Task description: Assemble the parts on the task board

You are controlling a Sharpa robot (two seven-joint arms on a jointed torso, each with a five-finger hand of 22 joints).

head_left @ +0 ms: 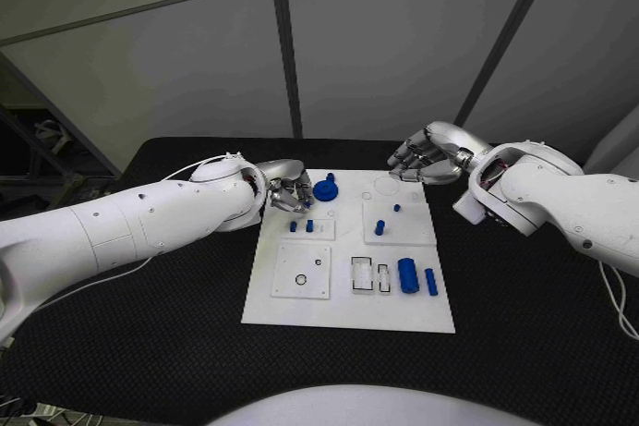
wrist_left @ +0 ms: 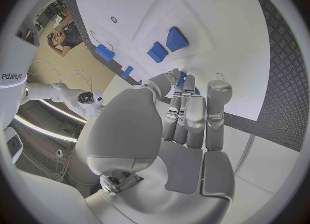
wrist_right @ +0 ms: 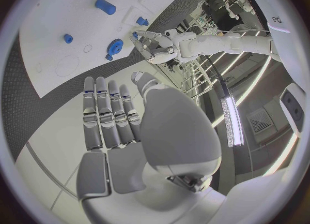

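Note:
The white task board (head_left: 349, 301) lies in the middle of the black table. Near its far left corner stands a round blue part (head_left: 326, 187), also in the right wrist view (wrist_right: 115, 46). Small blue pegs (head_left: 301, 227) (head_left: 379, 227) stand in the board, and two blue cylinders (head_left: 407, 271) lie at its right side. My left hand (head_left: 288, 193) hovers just left of the round part, fingers curled, holding nothing; a bit of blue shows behind its fingertips. My right hand (head_left: 427, 156) is over the far right corner, fingers straight (wrist_right: 110, 115), holding nothing.
The board has white plates (head_left: 302, 270) and clear slots (head_left: 362, 273) nearer me. Black table surface (head_left: 160, 334) runs all round the board. Grey wall panels stand behind the table's far edge.

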